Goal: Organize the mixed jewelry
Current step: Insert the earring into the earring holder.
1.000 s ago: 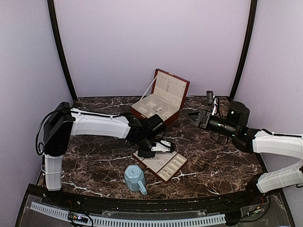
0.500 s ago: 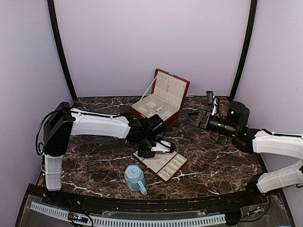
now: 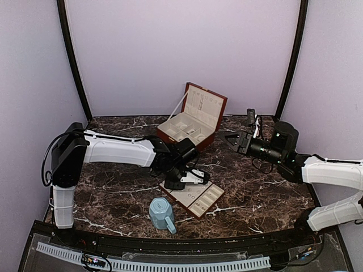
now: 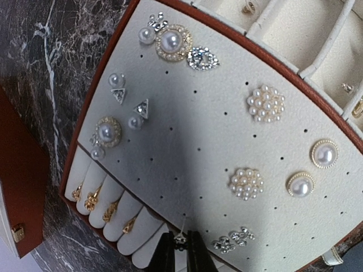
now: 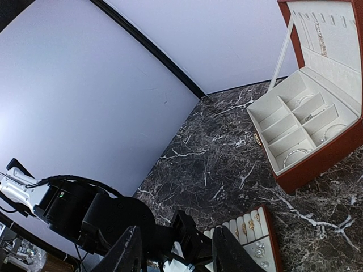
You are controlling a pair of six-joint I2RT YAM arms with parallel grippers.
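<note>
At the back centre of table [image 3: 255,192], box [image 3: 205,107] with hoops [image 5: 295,154] in its compartments, just before it tray [image 3: 218,195] bearing earrings [image 4: 264,103] and rings [image 4: 91,199], mug [image 3: 160,209] near tray's front-left.

Soft, even light (wrist views bend edges).
</note>
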